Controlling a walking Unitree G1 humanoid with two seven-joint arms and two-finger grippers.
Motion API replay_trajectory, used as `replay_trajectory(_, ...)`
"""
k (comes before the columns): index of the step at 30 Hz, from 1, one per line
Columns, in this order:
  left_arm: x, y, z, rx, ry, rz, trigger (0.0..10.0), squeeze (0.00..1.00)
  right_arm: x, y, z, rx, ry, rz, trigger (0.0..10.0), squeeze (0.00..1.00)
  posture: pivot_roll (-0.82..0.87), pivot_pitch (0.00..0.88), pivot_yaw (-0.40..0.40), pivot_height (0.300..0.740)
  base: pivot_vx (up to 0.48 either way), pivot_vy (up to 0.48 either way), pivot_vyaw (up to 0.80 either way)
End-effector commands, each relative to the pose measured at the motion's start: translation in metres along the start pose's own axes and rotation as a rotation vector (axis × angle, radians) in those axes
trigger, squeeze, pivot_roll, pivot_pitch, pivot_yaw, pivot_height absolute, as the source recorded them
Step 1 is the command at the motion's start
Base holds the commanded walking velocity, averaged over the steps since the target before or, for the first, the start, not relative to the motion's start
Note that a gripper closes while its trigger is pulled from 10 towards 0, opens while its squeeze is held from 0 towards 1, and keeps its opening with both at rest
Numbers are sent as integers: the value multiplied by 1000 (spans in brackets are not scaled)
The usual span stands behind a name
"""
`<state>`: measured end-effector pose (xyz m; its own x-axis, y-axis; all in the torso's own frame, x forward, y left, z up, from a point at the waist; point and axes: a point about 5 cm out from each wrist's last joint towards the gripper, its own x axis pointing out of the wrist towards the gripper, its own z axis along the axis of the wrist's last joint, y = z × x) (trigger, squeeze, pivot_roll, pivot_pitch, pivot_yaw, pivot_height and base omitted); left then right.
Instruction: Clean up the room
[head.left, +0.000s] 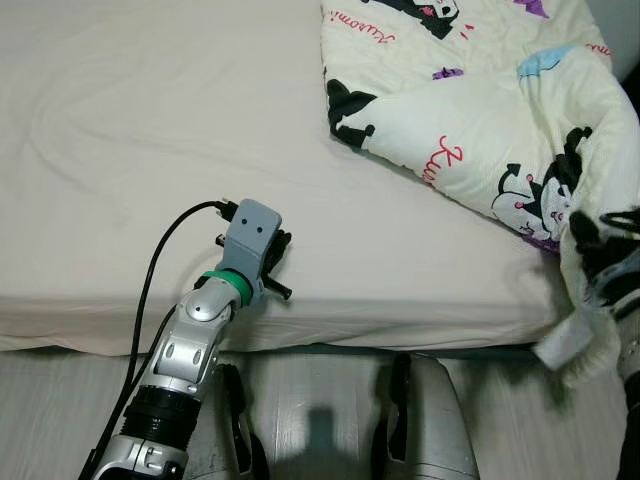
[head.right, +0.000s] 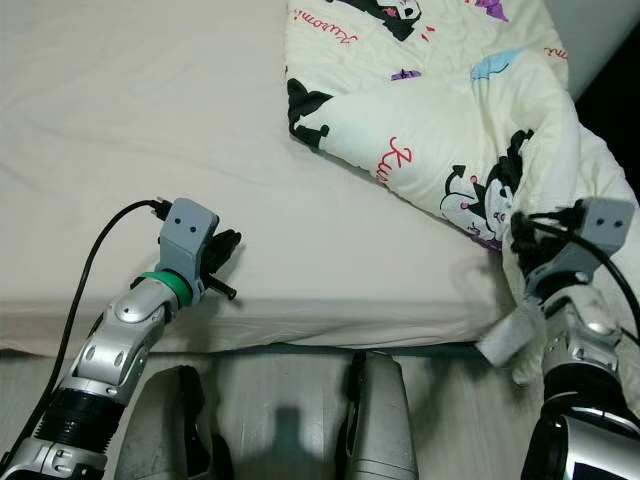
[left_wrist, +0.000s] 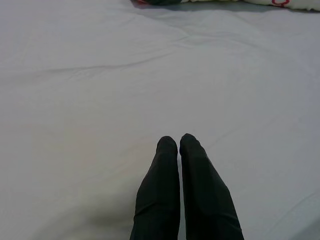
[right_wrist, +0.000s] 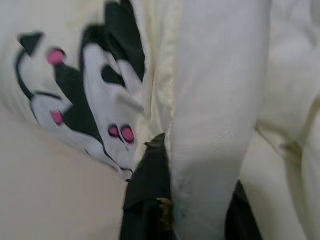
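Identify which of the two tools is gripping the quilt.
The right tool, shut on a fold of the cartoon-print quilt at the bed's right edge; the left tool is shut and empty above the bare sheet.

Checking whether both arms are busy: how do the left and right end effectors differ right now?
The left end effector is shut on nothing, above the bare sheet; the right end effector is clamped on a fold of the cartoon-print comforter. The left sits at the bed's near edge, the right at the bed's right corner. Both have black fingers.
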<state>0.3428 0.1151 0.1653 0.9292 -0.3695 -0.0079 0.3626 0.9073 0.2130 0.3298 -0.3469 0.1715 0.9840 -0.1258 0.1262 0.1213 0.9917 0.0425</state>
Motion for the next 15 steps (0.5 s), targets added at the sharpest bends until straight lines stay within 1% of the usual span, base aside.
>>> replay_trajectory(1, -3, -3, -8, -14, 26, -9, 10000, 0, -6, -2, -14, 0, 62, -12, 0, 0, -29, 287, 100, 555, 0, 0, 0)
replay_trajectory(3, -2, -3, -8, -13, 26, -11, 10000, 0, -5, -3, -9, 1, 42, -7, 0, 0, -28, 285, 101, 555, 0, 0, 0)
replay_trajectory(5, -2, -3, -8, -13, 26, -11, 10000, 0, -5, -3, -9, 1, 42, -7, 0, 0, -28, 285, 101, 555, 0, 0, 0)
replay_trajectory(6, -1, -4, -7, -14, 25, -14, 10000, 0, 1, 2, 6, -22, -28, 43, 0, 0, -28, 285, 101, 555, 0, 0, 0)
replay_trajectory(7, -1, -5, -7, -14, 24, -16, 10000, 0, 5, 7, 16, -33, -69, 75, 0, 0, -28, 285, 101, 555, 0, 0, 0)
replay_trajectory(9, -1, -6, -7, -15, 23, -17, 10000, 0, 10, 14, 27, -46, -118, 120, 0, 0, -28, 285, 101, 555, 0, 0, 0)
replay_trajectory(10, 0, -6, -7, -16, 23, -18, 10000, 0, 14, 25, 35, -63, -154, 178, 0, 0, -39, 277, 97, 555, 0, 0, 0)
replay_trajectory(11, 0, -6, -7, -16, 23, -18, 10000, 0, 14, 25, 35, -63, -154, 178, 0, 0, -39, 277, 97, 555, 0, 0, 0)
replay_trajectory(12, 0, -6, -7, -17, 23, -18, 10000, 0, 17, 32, 40, -75, -178, 219, 0, 0, -39, 277, 97, 555, 0, 0, 0)
replay_trajectory(13, 0, -7, -8, -18, 22, -19, 10000, 0, 19, 49, 48, -94, -210, 315, 0, 0, -39, 277, 97, 555, 0, 0, 0)
replay_trajectory(14, 0, -7, -8, -19, 22, -19, 10000, 0, 20, 60, 52, -105, -228, 380, 0, 0, -39, 277, 97, 555, 0, 0, 0)
replay_trajectory(15, 0, -7, -8, -19, 22, -19, 10000, 0, 20, 60, 52, -105, -228, 380, 0, 0, -39, 277, 97, 555, 0, 0, 0)
